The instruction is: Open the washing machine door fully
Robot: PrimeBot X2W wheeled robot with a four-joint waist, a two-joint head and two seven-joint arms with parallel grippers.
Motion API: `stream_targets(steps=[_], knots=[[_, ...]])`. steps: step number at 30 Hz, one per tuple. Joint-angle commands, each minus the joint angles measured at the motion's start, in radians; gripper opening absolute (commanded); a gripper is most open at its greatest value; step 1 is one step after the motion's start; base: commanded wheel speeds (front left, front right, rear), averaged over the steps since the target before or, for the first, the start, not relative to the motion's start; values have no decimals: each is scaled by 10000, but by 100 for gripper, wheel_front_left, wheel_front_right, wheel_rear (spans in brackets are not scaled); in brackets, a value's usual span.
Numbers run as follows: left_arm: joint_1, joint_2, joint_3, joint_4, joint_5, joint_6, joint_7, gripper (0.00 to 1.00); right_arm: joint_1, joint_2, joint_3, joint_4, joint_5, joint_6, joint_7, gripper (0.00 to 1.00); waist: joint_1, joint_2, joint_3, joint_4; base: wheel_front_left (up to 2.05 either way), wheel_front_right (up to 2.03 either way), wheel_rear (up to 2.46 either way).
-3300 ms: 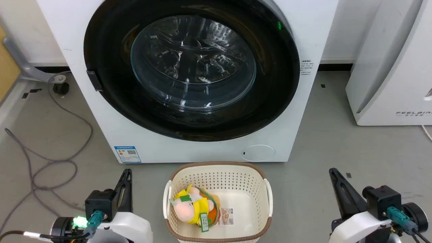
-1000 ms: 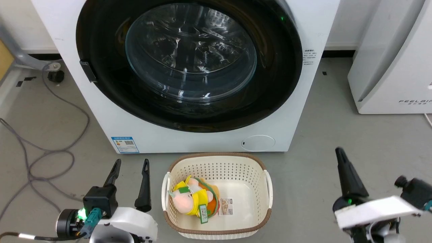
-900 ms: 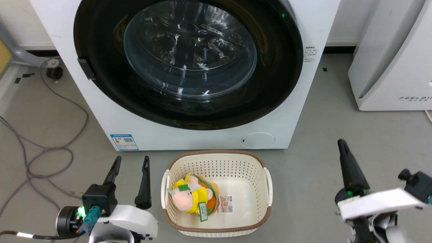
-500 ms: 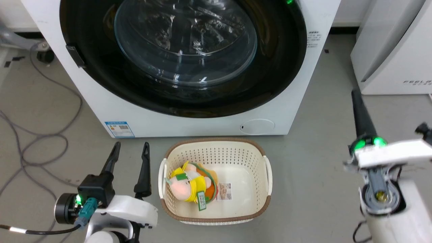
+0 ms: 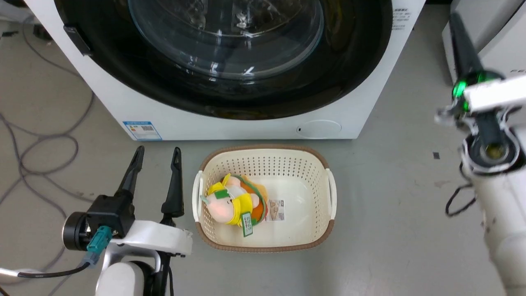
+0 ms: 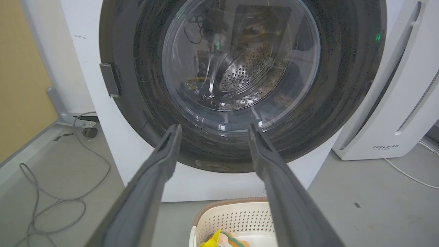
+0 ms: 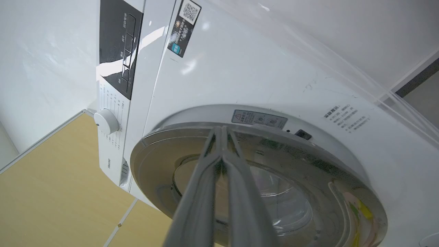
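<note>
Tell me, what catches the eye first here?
The washing machine door, a huge glossy black ring around bulging glass, spans the front of the white washing machine. On the floor before it, a cream basket holds a yellow plush toy; the open left gripper is just left of it.

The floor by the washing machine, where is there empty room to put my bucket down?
The biggest bare floor lies between the basket and the right arm. More lies below the basket, nearer the robot. The left is crowded: cables and the left gripper. The strip between washing machine and basket is narrow.
</note>
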Motion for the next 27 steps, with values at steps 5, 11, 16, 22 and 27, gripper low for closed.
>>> stream_targets(steps=[5, 11, 16, 22, 27], knots=[[-354, 6, -30, -93, -129, -135, -171, 100, -1614, -738, 1107, 835, 1136, 7, 114, 0, -1, 0, 318, 78, 0, 0, 0], [-494, 6, -41, -145, -204, -210, -297, 100, -3330, -1355, 2887, 1851, 2104, 7, 619, 0, -1, 0, 609, 100, 0, 0, 0], [-660, 6, -27, -175, -286, -270, -401, 100, -4857, -1622, 4346, 2931, 2988, 8, 976, 0, -1, 0, 882, 128, 0, 0, 0], [-865, 6, -26, -249, -377, -333, -527, 100, -6621, -1663, 6081, 4340, 3932, 8, 1687, 0, -1, 0, 1225, 156, 0, 0, 0], [-1002, 6, -39, -274, -477, -361, -631, 100, -7850, -1628, 7426, 5310, 4569, 8, 2670, 0, -1, 0, 1477, 180, 0, 0, 0]])
